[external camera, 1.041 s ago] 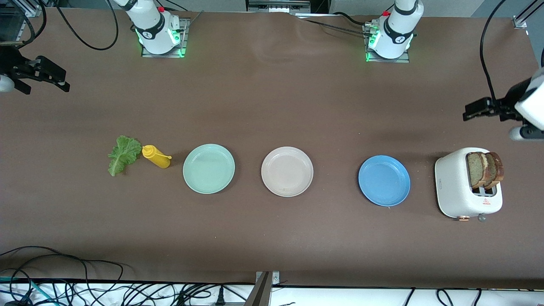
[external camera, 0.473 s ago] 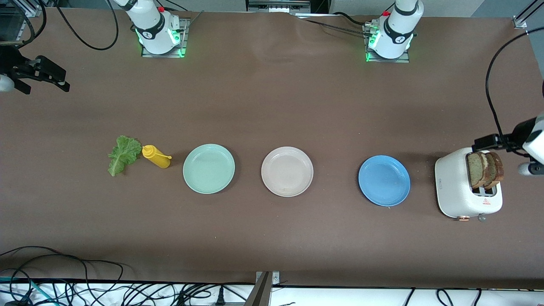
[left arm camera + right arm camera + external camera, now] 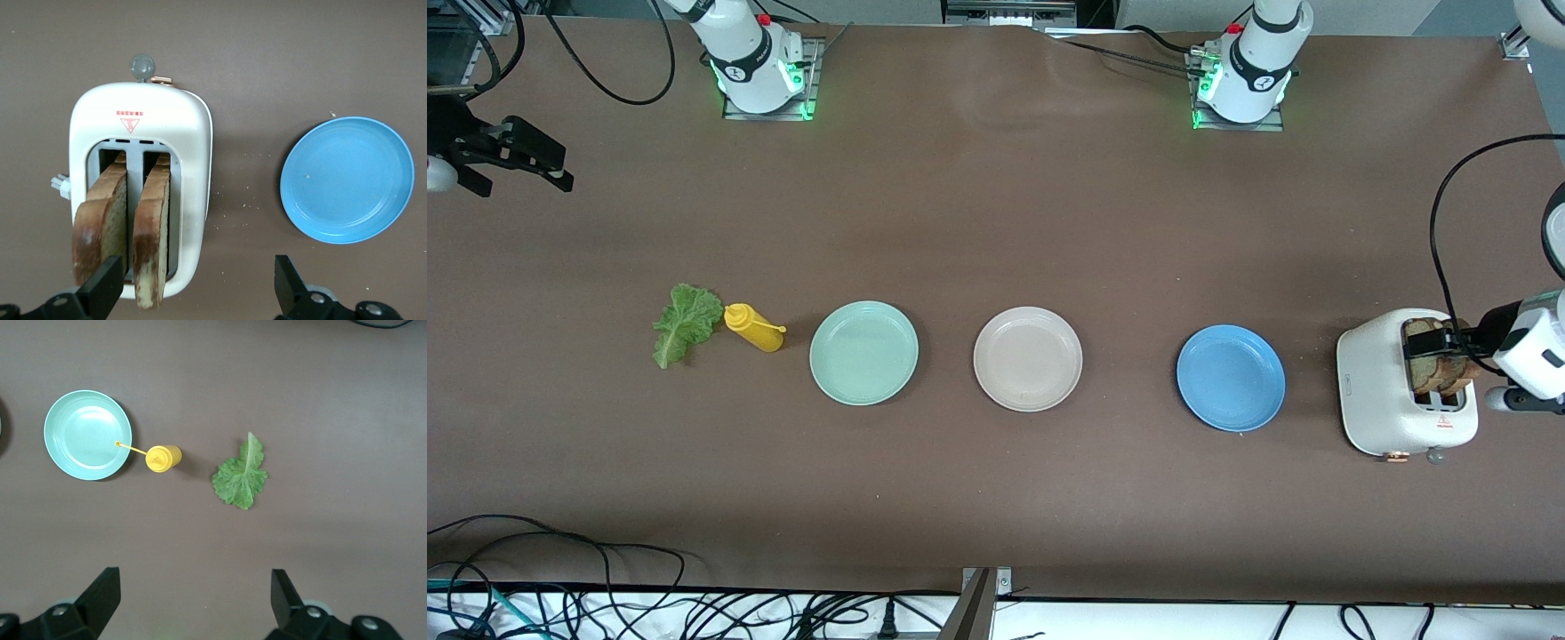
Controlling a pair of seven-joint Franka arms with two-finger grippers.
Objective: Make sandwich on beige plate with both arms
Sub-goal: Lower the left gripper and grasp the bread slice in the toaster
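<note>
Bread slices [image 3: 127,230] below left tool [image 3: 193,293] fingers

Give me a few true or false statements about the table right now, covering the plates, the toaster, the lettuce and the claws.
1. Two bread slices stand in the toaster. True.
2. The beige plate holds lettuce. False: the lettuce lies on the table beside the mustard bottle.
3. The left claw is open over the toaster. True.
4. The right claw grips the bottle. False: it is open, holding nothing.
</note>
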